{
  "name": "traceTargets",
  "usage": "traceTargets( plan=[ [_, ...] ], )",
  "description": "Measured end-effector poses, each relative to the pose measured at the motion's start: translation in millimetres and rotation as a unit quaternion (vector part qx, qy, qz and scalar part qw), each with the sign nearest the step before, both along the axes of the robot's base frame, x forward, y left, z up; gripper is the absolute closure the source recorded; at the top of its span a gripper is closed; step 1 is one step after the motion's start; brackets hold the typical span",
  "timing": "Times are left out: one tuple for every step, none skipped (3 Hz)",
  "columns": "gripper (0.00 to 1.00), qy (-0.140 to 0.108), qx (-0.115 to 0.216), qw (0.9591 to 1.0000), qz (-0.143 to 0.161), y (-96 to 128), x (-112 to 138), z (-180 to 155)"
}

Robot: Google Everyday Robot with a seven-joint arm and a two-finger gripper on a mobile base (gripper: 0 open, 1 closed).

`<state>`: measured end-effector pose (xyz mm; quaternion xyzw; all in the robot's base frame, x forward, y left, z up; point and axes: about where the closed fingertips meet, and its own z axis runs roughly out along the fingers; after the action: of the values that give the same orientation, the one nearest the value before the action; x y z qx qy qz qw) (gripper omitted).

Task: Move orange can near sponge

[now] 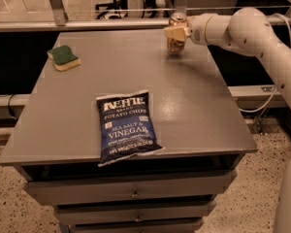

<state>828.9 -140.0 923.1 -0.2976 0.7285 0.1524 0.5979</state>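
The orange can [176,41] stands at the far right of the grey table, its silver top showing. My gripper [175,32] reaches in from the right on the white arm, and its pale fingers are closed around the can's upper half; the can looks slightly raised off the tabletop. The sponge [64,57], dark green on top with a pale yellow base, lies at the far left of the table, well apart from the can.
A blue Kettle chip bag [127,125] lies flat at the front middle of the grey table [199,106]. The table has drawers below its front edge. A metal rail [87,11] runs behind the table. My white arm [262,38] spans the right side.
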Motion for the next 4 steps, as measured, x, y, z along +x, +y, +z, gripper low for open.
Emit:
traceTargets(
  plan=[
    [0.98, -0.008, 0.019, 0.9988, 0.045, 27.0, -16.9, 22.3],
    [1.00, -0.008, 0.019, 0.9988, 0.044, 27.1, -16.2, 21.2],
    [1.00, -0.011, 0.021, 0.9971, 0.072, 49.8, -21.6, 21.9],
    [1.00, -0.024, 0.021, 0.9924, 0.119, 101.0, -37.4, 27.8]
  ],
)
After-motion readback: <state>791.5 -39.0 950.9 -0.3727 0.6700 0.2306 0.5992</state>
